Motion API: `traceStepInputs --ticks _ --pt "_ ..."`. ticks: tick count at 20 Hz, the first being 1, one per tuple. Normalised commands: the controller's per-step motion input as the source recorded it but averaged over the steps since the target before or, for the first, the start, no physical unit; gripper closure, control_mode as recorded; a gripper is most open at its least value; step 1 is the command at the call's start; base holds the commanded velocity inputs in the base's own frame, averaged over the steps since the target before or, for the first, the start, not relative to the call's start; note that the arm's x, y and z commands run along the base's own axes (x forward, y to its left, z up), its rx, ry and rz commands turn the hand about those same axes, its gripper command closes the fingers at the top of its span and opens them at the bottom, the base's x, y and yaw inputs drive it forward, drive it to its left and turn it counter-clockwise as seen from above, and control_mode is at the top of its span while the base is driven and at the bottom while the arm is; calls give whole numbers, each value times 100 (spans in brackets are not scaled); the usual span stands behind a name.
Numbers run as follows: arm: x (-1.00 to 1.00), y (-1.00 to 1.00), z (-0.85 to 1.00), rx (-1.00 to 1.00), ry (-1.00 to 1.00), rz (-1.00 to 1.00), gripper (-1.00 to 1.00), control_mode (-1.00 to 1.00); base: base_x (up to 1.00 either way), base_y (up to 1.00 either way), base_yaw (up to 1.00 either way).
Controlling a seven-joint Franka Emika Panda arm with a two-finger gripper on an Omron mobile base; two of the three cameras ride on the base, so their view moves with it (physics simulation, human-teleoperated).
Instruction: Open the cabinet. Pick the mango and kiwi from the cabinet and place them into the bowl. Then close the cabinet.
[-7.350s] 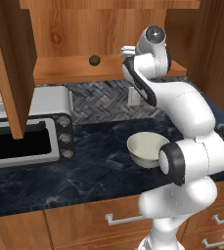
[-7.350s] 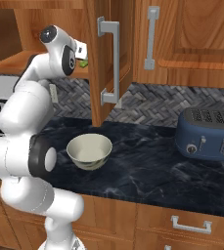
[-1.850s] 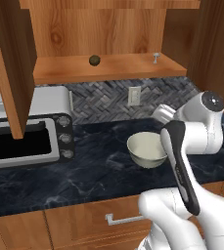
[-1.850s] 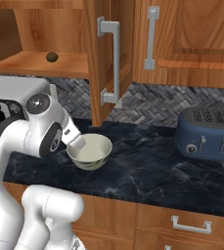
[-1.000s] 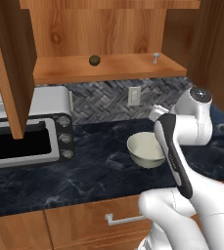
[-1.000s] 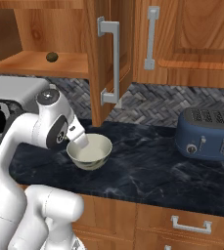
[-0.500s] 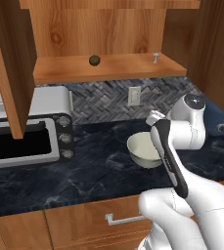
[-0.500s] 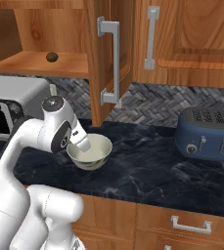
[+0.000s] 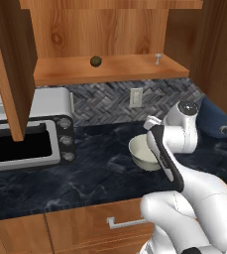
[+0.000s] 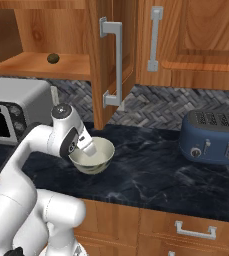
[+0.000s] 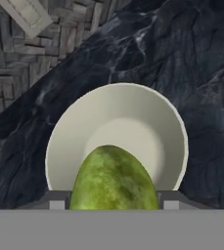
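Observation:
My gripper (image 11: 113,201) is shut on the mango (image 11: 113,179), a green oval fruit that sits between the two fingertips. Directly beneath it is the off-white bowl (image 11: 124,93), standing on the dark counter. From the base views, the hand (image 9: 153,130) hangs just over the bowl (image 9: 137,153) and hides the mango, as it does above the bowl (image 10: 97,161) from the right. The cabinet stands open, its doors (image 9: 13,64) (image 10: 106,50) swung out. On its shelf (image 9: 120,67) lies the kiwi (image 9: 95,61) (image 10: 52,58), small, round and dark.
A silver toaster oven (image 9: 28,131) (image 10: 8,107) stands on the counter left of the bowl. A blue toaster (image 10: 213,137) sits to the right. The open right door (image 10: 117,60) hangs above the bowl. Drawers (image 10: 193,230) run below the counter edge.
Over the last second the hand has swung left and slightly down with the mango, coming in over the bowl. The kiwi and the doors have not moved.

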Motion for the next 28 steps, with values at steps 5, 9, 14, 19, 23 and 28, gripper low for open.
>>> traceStepInputs --ticks 5,9,14,19,23,28 --pt "3 0 -29 0 7 0 -100 -100 0 0 0" --pt "0 0 -4 0 0 0 -100 -100 0 0 0" --pt "0 0 1 0 0 0 -100 -100 0 0 0" --pt "0 0 33 0 -2 0 -100 -100 0 0 0" --pt "-2 12 83 -3 -8 0 -100 -100 0 0 0" --pt "-12 35 95 -10 -7 0 -100 -100 0 0 0"
